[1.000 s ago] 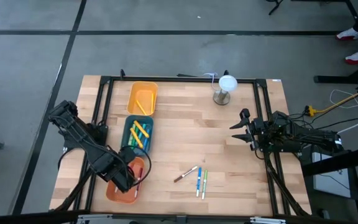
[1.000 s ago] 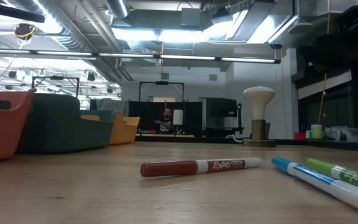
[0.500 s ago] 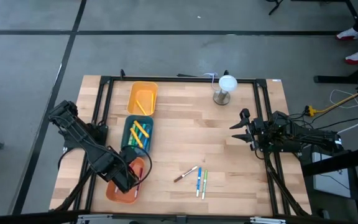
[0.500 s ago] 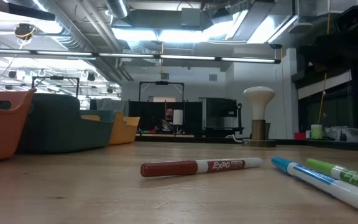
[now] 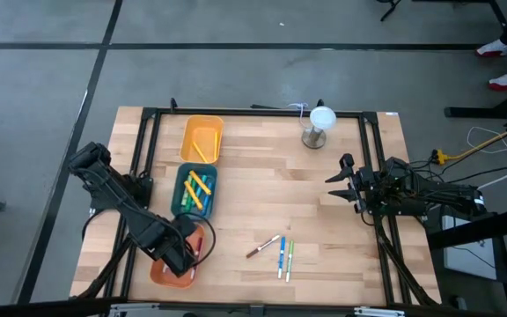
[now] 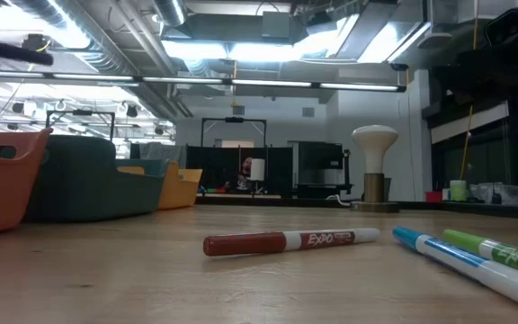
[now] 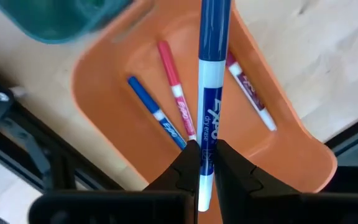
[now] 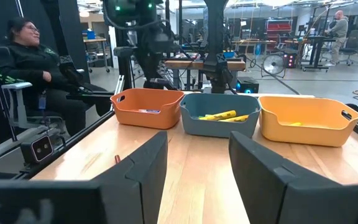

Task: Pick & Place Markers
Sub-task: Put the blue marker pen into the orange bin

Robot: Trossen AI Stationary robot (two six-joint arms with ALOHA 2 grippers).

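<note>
My left gripper [image 7: 207, 160] hangs over the orange tray [image 5: 176, 261] at the table's near left, shut on a blue marker [image 7: 212, 93]. Inside that tray [image 7: 110, 112] lie a blue marker [image 7: 156, 113], a red one [image 7: 176, 93] and a dark red one [image 7: 248, 93]. A dark red marker [image 5: 263, 246], a light blue one [image 5: 282, 257] and a green one [image 5: 290, 260] lie flat on the table near its front middle. The teal tray [image 5: 195, 190] holds yellow and green markers; the yellow tray [image 5: 202, 139] holds yellow ones. My right gripper [image 5: 340, 183] waits open at the table's right. My left gripper pinches the blue marker between its two fingers at the white barrel, close to one end [image 7: 205, 163], the fingers lying across it. The marker is lifted clear above the orange tray and sticks out forward past the fingertips, its blue cap end farthest away.
A white mushroom-shaped lamp [image 5: 318, 125] stands near the table's far edge. The three trays line up along the left side, from far to near: yellow, teal, orange. Bare wood lies between the trays and my right gripper. A seated person [image 8: 30, 56] shows beyond the table.
</note>
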